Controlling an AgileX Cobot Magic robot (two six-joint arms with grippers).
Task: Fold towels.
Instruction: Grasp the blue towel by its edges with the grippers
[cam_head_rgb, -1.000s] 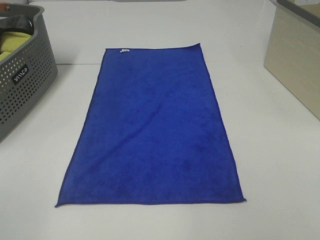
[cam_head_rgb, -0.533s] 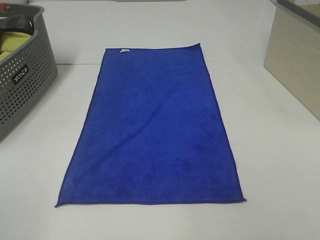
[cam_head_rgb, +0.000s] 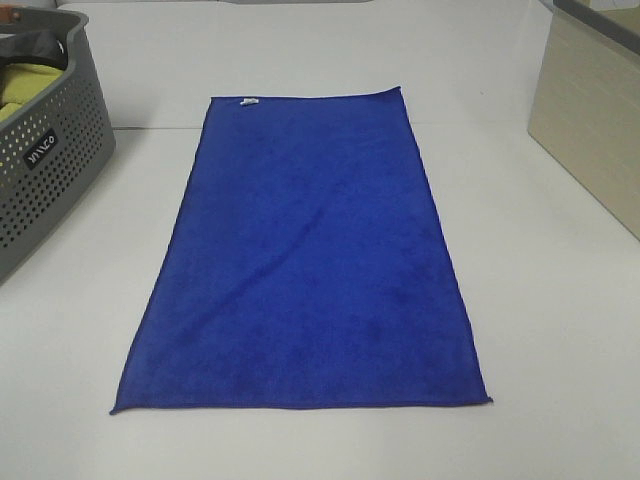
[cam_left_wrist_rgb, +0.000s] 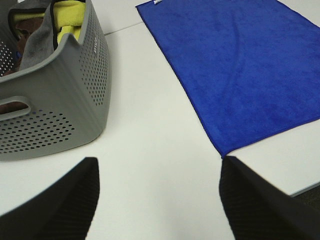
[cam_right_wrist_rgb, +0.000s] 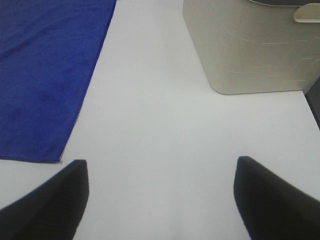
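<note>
Flat blue towel (cam_head_rgb: 305, 260), white tag (cam_head_rgb: 248, 101) too small to read; basket label (cam_head_rgb: 41, 147) illegible. My left gripper (cam_left_wrist_rgb: 160, 165) and right gripper (cam_right_wrist_rgb: 161, 162) gape, empty.

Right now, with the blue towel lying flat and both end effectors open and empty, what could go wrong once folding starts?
The blue towel lies flat on the table, so a grasp may slide over its thin hem and miss a corner. The left end effector sits near the grey basket and could knock it on a wide swing. The right end effector has the beige bin alongside, which poses the same hazard.
</note>
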